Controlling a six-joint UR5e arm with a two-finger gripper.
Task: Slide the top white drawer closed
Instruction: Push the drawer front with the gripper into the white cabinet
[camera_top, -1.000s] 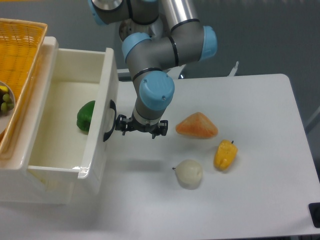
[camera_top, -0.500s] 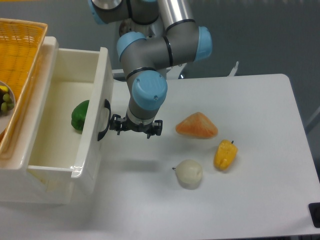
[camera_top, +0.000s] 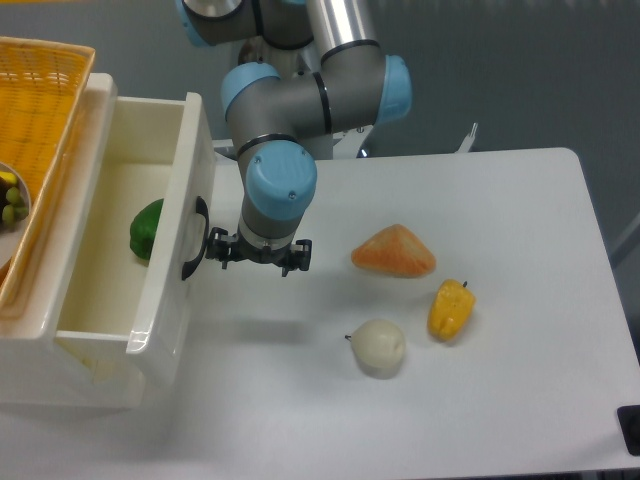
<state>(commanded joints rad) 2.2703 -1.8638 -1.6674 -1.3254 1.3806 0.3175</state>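
Note:
The top white drawer (camera_top: 170, 300) stands pulled out to the right of its cabinet, glossy white with a black curved handle (camera_top: 194, 240) on its front. A green vegetable (camera_top: 146, 229) lies inside it against the front wall. My gripper (camera_top: 256, 254) hangs just right of the handle, its left side close to or touching the drawer front. Its dark fingers (camera_top: 296, 254) are spread with nothing between them.
A yellow wicker basket (camera_top: 40, 120) sits on top of the cabinet at the left, with a bowl of small green fruit (camera_top: 12, 200). On the table lie an orange wedge-shaped item (camera_top: 394, 251), a yellow pepper (camera_top: 449, 309) and a white garlic-like bulb (camera_top: 378, 347).
My gripper has moved left, and the drawer front has slid left with it. The green vegetable has shifted left inside the drawer.

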